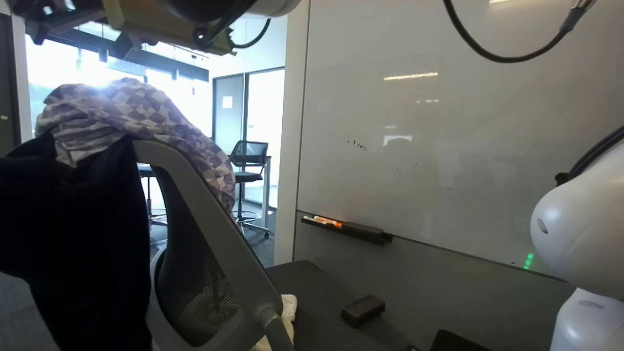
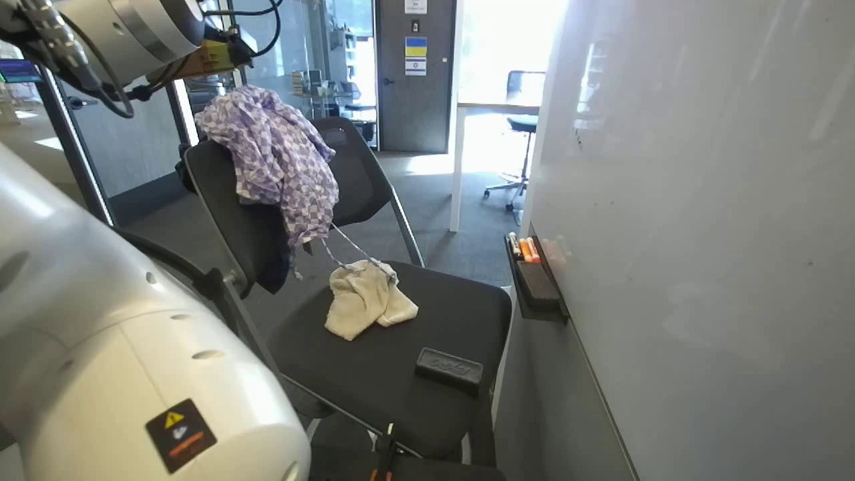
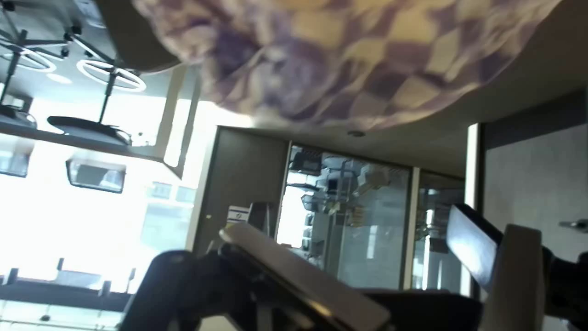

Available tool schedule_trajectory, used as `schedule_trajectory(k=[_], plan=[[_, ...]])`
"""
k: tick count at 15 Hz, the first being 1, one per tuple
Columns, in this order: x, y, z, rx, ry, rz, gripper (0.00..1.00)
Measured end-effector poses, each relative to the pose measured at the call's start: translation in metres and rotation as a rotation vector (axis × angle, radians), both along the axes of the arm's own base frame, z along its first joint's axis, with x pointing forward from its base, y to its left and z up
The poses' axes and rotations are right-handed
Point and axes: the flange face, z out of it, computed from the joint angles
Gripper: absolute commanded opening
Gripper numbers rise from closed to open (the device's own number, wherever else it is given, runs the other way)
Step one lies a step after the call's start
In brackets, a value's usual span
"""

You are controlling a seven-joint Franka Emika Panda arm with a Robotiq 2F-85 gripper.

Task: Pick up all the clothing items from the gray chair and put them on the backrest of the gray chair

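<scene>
A purple-and-white checkered cloth [image 1: 141, 107] [image 2: 287, 160] is draped over the backrest of the gray chair [image 1: 209, 219] [image 2: 441, 304]. It also shows at the top of the wrist view [image 3: 358, 59]. A black garment [image 1: 83, 234] hangs over the rear of the same backrest, partly under the checkered cloth. A cream cloth [image 2: 364, 300] lies crumpled on the seat; its edge shows behind the chair frame [image 1: 290, 307]. Strings from the checkered cloth hang down to it. My gripper [image 3: 344, 225] [image 1: 80, 36] is open and empty, above the backrest, apart from the cloth.
A black eraser-like block [image 2: 449, 369] [image 1: 363, 310] lies on the seat. A whiteboard [image 1: 438, 146] [image 2: 701, 200] stands beside the chair, with a marker tray [image 1: 351, 234] [image 2: 542, 300] jutting out. Another dark chair [image 2: 354, 174] stands behind the backrest.
</scene>
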Motion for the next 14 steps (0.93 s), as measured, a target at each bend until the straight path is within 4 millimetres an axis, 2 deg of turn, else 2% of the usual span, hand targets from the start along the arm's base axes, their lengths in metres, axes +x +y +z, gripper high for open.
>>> schedule_trajectory(k=[2,3,5,6,7,9,14], plan=[[0.001,-0.038,0.033,0.025,-0.066,-0.088,1.0],[0.0,-0.058,0.044,0.023,-0.082,-0.134,1.0],[-0.003,-0.095,0.051,-0.001,-0.065,-0.23,1.0],[-0.006,-0.113,0.047,-0.023,-0.023,-0.279,1.0],[-0.009,-0.128,0.038,-0.044,0.032,-0.316,1.0],[-0.018,-0.154,0.006,-0.085,0.166,-0.365,1.0],[-0.046,-0.205,-0.093,-0.176,0.501,-0.363,1.0]])
